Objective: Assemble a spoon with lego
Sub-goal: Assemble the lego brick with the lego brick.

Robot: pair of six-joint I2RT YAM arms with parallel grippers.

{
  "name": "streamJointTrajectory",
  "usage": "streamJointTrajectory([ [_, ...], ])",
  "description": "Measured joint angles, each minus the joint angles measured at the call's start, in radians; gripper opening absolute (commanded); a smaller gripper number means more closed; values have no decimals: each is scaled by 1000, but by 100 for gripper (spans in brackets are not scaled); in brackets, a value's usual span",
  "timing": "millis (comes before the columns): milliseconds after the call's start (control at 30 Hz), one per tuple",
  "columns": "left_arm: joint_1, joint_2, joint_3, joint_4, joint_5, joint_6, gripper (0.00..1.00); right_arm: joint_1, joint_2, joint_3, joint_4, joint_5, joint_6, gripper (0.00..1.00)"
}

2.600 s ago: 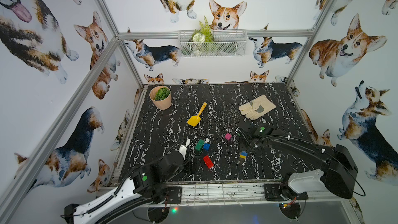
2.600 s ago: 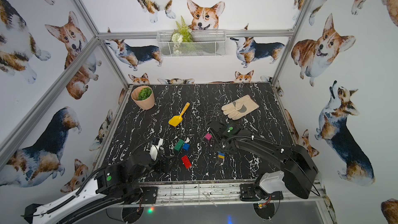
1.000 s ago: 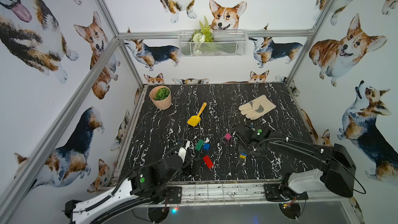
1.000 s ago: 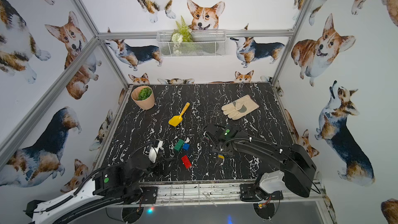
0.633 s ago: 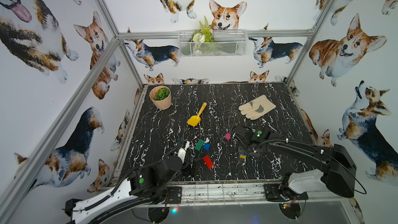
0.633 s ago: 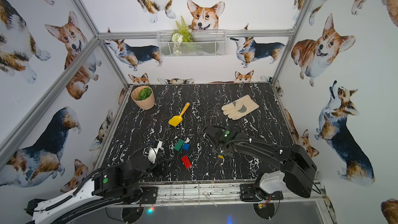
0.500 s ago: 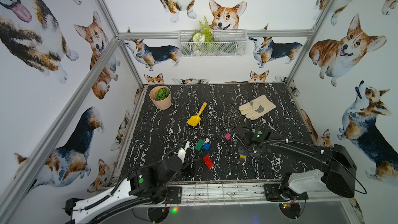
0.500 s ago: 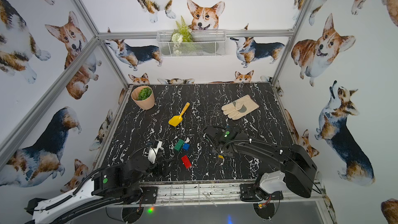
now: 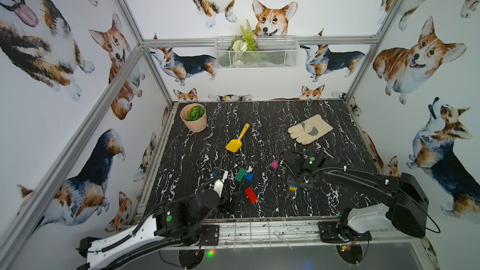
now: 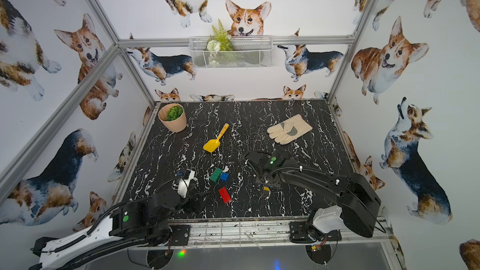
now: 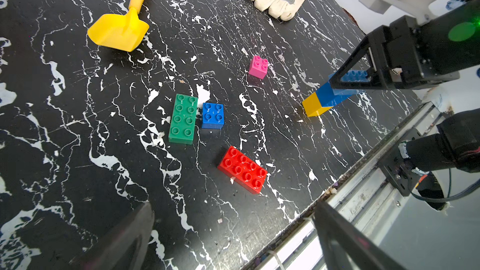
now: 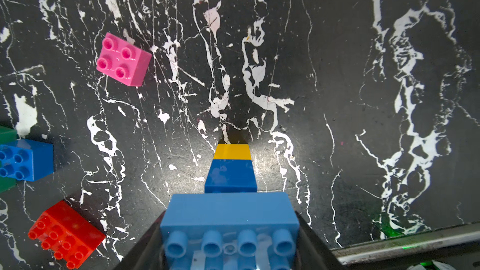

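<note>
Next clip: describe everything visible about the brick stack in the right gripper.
The brick stack is a glossy plastic column: a yellow brick lowest, a dark blue brick above it, and a wider, studded light blue brick on top. The right gripper is shut on the light blue brick. The yellow end seems to rest on the black marbled tabletop.

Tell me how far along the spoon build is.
Done: a yellow, dark blue and light blue stem is joined. In hand: the right gripper is closed on its light blue end. Left: the green brick, small blue brick, red brick and pink brick lie loose on the table, unattached; the left gripper is open and empty.
</note>
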Motion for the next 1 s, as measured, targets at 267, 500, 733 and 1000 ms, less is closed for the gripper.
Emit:
streamJointTrajectory([
  [267,-10,-6,0,-13,-7,0,100,-6,13,0,-1,-4,-3,24],
  [500,-24,-14,0,-18,-15,-1,100,-7,26,-7,-1,-8,-18,23],
  [733,-36,-26,1,-26,-29,-7,100,-9,33,-7,-5,-11,-25,25],
  [1000,-40,-26,2,-30,-37,-10,100,-8,37,6,-9,-12,-25,34],
])
